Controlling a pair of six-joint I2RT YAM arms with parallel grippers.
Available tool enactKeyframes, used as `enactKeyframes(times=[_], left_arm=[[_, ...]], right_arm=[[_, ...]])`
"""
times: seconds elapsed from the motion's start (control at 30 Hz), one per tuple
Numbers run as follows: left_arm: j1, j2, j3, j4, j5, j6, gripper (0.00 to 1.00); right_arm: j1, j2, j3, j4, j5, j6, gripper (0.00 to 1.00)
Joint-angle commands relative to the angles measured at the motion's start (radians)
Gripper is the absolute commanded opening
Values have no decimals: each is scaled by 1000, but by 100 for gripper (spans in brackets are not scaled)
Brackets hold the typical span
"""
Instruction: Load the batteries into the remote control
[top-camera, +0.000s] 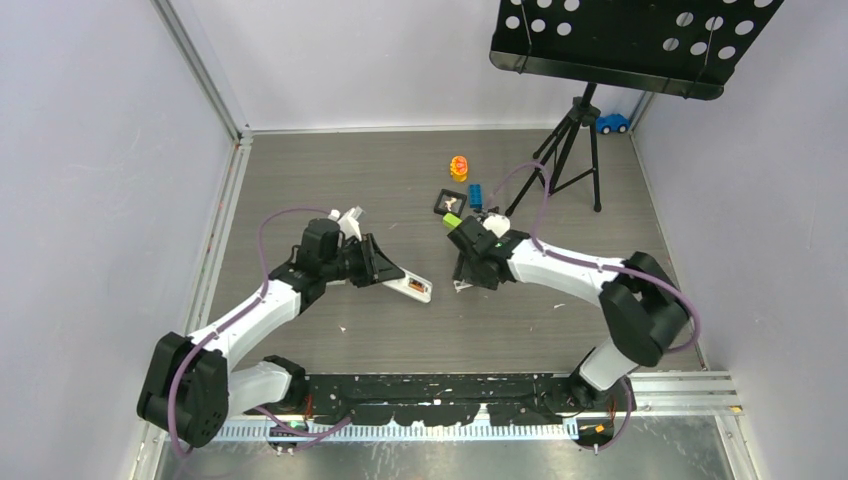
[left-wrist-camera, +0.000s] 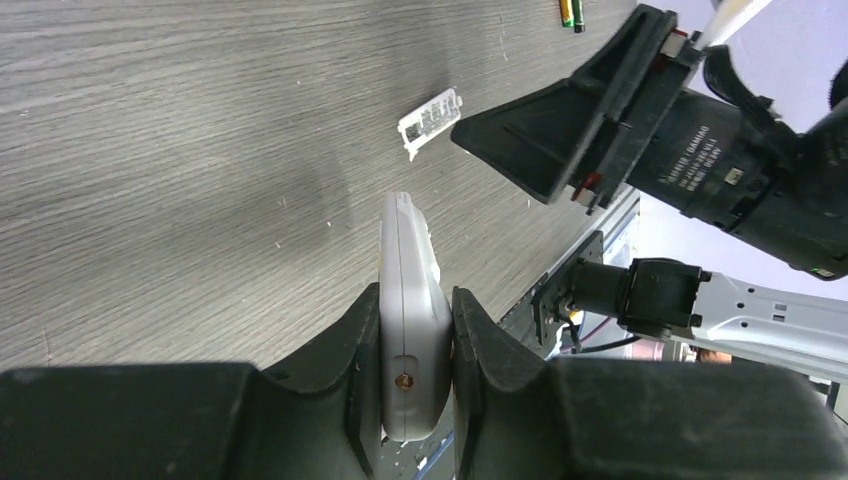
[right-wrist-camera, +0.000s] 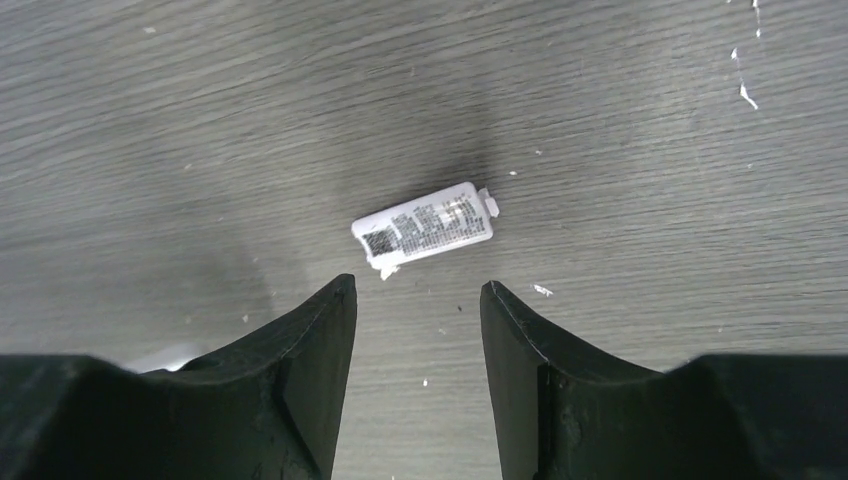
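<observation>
My left gripper (left-wrist-camera: 415, 300) is shut on the white remote control (left-wrist-camera: 408, 270), which it holds edge-on well above the table. In the top view the remote control (top-camera: 410, 285) sticks out to the right of the left gripper (top-camera: 385, 270), and something orange and dark shows in its far end. My right gripper (right-wrist-camera: 415, 288) hangs open and empty over a small white labelled battery cover (right-wrist-camera: 425, 230) that lies flat on the table. The same cover (left-wrist-camera: 430, 120) lies ahead of the remote. One of the batteries (left-wrist-camera: 570, 12), dark with green and yellow, lies farther off.
A music stand on a black tripod (top-camera: 575, 150) stands at the back right. Near its feet are a small black tray (top-camera: 450, 201), a blue block (top-camera: 476, 195) and a yellow-red toy (top-camera: 459, 167). A blue toy car (top-camera: 612, 123) sits by the back wall.
</observation>
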Motion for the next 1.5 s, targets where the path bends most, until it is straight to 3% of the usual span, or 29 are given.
enactKeyframes(times=[0.0, 0.4, 0.53, 0.87, 1.0, 1.27, 1.47], left_arm=[[2, -15, -38, 154, -14, -28, 0], [-34, 23, -115, 343, -142, -84, 0], [-34, 41, -139, 387, -169, -141, 0], [-38, 147, -169, 449, -60, -284, 0], [-54, 179, -165, 439, -43, -287, 0], [-61, 216, -170, 432, -30, -284, 1], [-85, 273, -157, 432, -25, -271, 6]], right_arm=[[10, 63, 63, -41, 141, 198, 55], [10, 135, 80, -103, 157, 506, 62], [10, 189, 154, -244, 182, 612, 58], [8, 254, 195, -287, 154, 705, 56], [8, 287, 232, -332, 172, 728, 49], [8, 320, 249, -351, 182, 758, 46], [8, 282, 197, -304, 209, 753, 29]])
